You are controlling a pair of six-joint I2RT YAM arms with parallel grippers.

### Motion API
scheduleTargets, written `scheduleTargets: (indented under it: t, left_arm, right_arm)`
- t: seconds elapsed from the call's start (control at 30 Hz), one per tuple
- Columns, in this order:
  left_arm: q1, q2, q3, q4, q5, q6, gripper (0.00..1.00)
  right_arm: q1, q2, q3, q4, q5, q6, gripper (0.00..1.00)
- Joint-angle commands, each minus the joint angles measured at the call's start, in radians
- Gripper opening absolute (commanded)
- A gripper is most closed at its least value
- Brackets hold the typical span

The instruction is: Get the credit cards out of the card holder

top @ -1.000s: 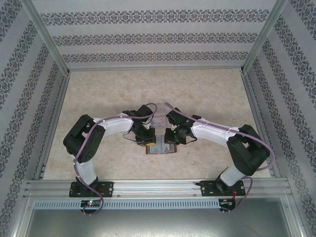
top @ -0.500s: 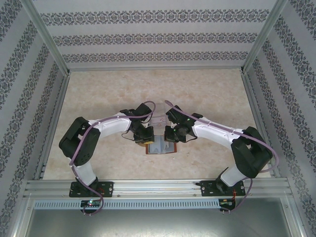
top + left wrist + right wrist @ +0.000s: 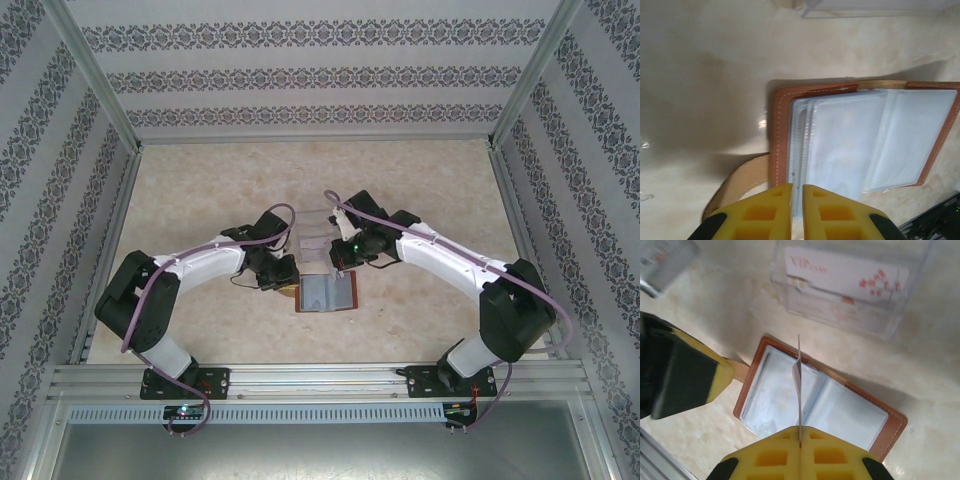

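The card holder [image 3: 328,293] lies open on the table, reddish-brown leather around pale blue-grey sleeves [image 3: 840,412], its tan strap [image 3: 742,182] at the left. My right gripper [image 3: 800,430] is shut on one thin credit card [image 3: 799,372], held edge-on above the holder's middle fold. My left gripper [image 3: 797,188] hovers at the holder's left edge [image 3: 780,140], jaws closed to a thin slit with nothing gripped. In the top view the left gripper [image 3: 283,272] and right gripper [image 3: 345,260] flank the holder's far side.
A clear plastic tray [image 3: 910,305] stands just beyond the holder, with a pale "VIP" card [image 3: 845,272] and others inside. A grey piece [image 3: 662,260] of the left arm shows off to its left. Metal frame rails [image 3: 300,378] run along the near table edge.
The right gripper has closed on a card and lifted it away from the holder toward the tray. The left arm has swung left, uncovering the open holder.
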State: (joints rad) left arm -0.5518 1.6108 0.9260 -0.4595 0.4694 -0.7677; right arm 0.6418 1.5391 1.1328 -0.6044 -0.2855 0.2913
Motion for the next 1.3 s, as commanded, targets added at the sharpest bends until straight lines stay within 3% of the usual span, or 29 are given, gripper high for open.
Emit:
scheduleTargets:
  t: [0.0,0.3,0.53,0.9,1.27]
  left_arm:
    - [0.022,-0.043,-0.04,0.074,0.005,-0.021,0.13]
    - [0.054,-0.07,-0.086,0.092,0.002,-0.031,0.13]
    - [0.075,-0.107,-0.099,0.052,-0.016,-0.02,0.13]
    - [0.103,-0.143,-0.123,0.035,-0.023,-0.03,0.13]
    - [0.122,-0.111,-0.111,0.041,-0.015,-0.032,0.13]
  right_arm:
    - [-0.011,0.031,0.085,-0.067,-0.025,-0.308,0.04]
    - [-0.025,0.126,0.291,-0.228,-0.059,-0.907,0.02]
    - [-0.027,0.278,0.502,-0.372,0.015,-1.159,0.0]
    - [-0.045,0.562,0.862,-0.563,0.087,-1.316,0.0]
    - [-0.057,0.761,1.101,-0.666,0.084,-1.384,0.0]
